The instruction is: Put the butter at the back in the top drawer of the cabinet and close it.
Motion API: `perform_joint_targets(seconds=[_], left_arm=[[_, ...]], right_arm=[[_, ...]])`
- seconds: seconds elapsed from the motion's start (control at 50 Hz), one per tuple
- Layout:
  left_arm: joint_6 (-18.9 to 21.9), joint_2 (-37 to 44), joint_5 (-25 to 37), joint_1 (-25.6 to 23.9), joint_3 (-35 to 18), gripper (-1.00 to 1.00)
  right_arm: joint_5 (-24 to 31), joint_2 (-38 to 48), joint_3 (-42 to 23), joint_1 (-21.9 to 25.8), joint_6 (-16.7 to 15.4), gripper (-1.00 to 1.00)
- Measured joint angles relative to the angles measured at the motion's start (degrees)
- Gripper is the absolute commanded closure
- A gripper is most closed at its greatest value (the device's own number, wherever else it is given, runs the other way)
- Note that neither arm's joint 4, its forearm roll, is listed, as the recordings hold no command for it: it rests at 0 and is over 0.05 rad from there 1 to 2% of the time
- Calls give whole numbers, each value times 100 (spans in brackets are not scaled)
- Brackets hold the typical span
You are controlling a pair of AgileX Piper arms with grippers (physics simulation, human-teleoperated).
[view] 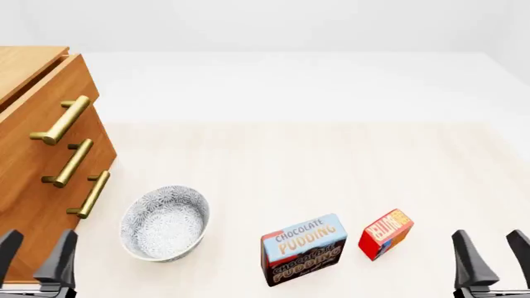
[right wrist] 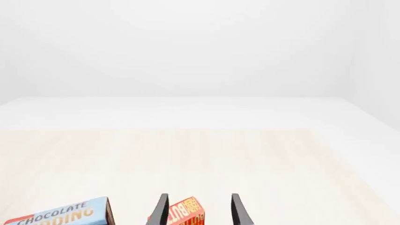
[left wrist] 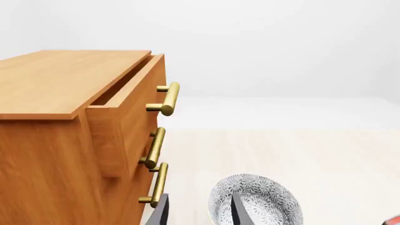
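Butter stands on the bench at lower right of the front view, just beside the Chocolate Pudding box; patterned bowl lower left, cabinet at left edge, top drawer slightly pulled out. Left tool and right tool both spread, empty. Left wrist view: drawer gap visible. Right wrist view: butter lies between the parted fingers.

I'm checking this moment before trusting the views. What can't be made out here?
- Top drawer interior: left wrist view shows only a slit; the cabinet top covers it.
- Cabinet: left side cut off by the front view's edge.
- Butter: lower part cut off by the right wrist view's bottom edge.
- Left claw and right claw: bases cut off, front view.
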Motion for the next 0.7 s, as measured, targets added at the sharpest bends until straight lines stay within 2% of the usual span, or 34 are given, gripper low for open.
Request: perform_joint_targets(seconds=[0.5,0.7], left_arm=[[160,-15,117,9,-130,-100],[368,-17,504,-22,-586,-100]], right_arm=[[0,0,0,0,0,-100],[0,0,0,0,0,-100]])
